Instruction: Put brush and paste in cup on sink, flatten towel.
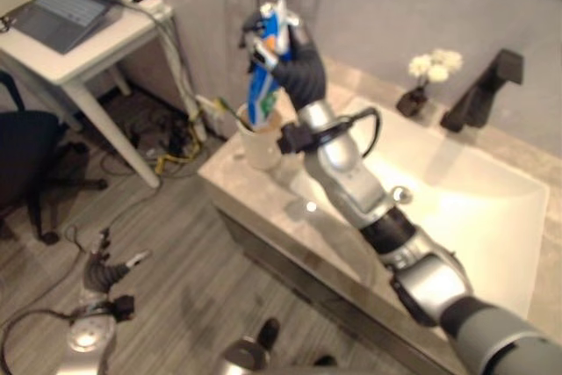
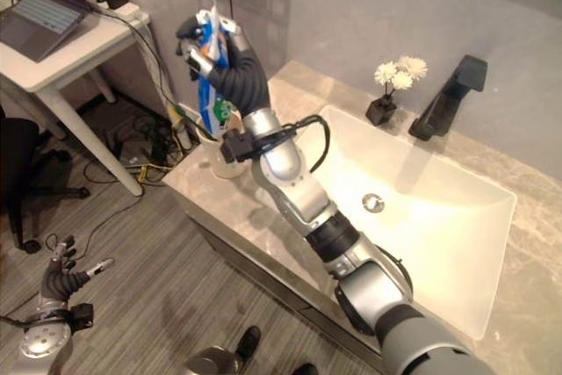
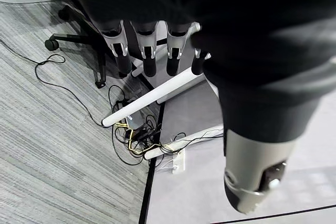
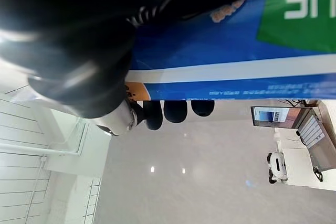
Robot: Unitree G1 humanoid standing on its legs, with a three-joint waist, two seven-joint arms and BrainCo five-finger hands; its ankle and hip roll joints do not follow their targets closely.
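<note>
My right hand (image 1: 299,68) is raised over the counter's left corner, shut on a blue and white toothpaste tube (image 1: 263,68). The tube hangs upright, its lower end at the mouth of a white cup (image 1: 257,148) standing on the stone counter (image 1: 263,195). A thin greenish stick (image 1: 240,116), possibly the toothbrush, leans out of the cup. The right wrist view has the tube (image 4: 236,61) pressed under the curled fingers (image 4: 176,111). Low at the left, above the floor, my left hand (image 1: 107,271) hangs with its fingers (image 3: 147,51) straight and holds nothing.
A white sink basin (image 1: 465,208) lies right of the cup, with a black faucet (image 1: 481,90) and a small vase of white flowers (image 1: 428,72) behind it. Left of the counter are a white desk (image 1: 97,41) with a laptop (image 1: 66,10), a dark chair (image 1: 22,160) and floor cables (image 1: 176,142).
</note>
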